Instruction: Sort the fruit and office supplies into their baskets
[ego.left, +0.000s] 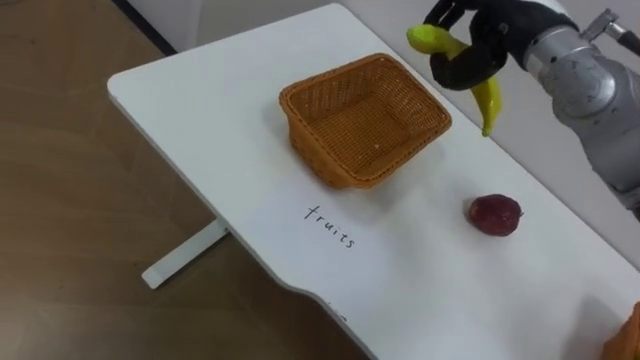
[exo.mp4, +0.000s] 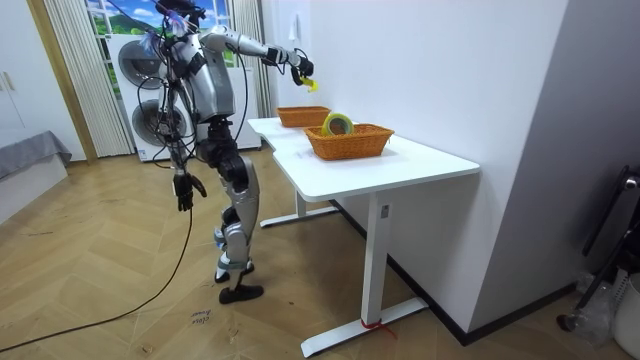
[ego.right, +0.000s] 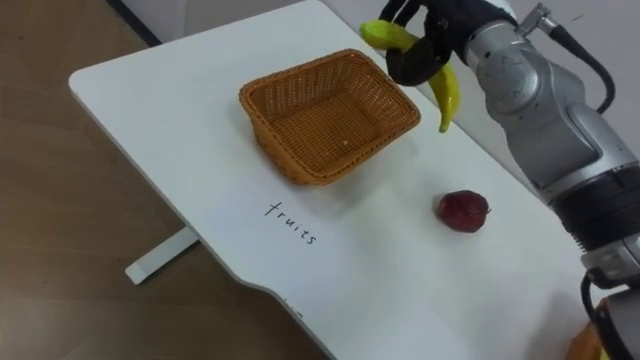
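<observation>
Yellow banana (ego.left: 488, 98) clasped in curled right hand (ego.left: 474, 47), aloft just beyond far corner of wicker basket (ego.left: 365, 120). Red fruit (ego.left: 495, 214) lying on table (ego.left: 200, 95) right of basket; left hand (exo.mp4: 185, 190) hanging beside thigh.

Handwritten word "fruits" (ego.left: 330, 227) on white sheet of paper on table (ego.left: 200, 120)

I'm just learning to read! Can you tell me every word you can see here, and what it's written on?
"fruits": handwritten in black on a white sheet of paper on the table, right beside the wicker basket.
There is more handwriting on the floor and at the table's edge, too small to read. No letters or numbers show on the banana held in the right hand, or on the red fruit.
</observation>
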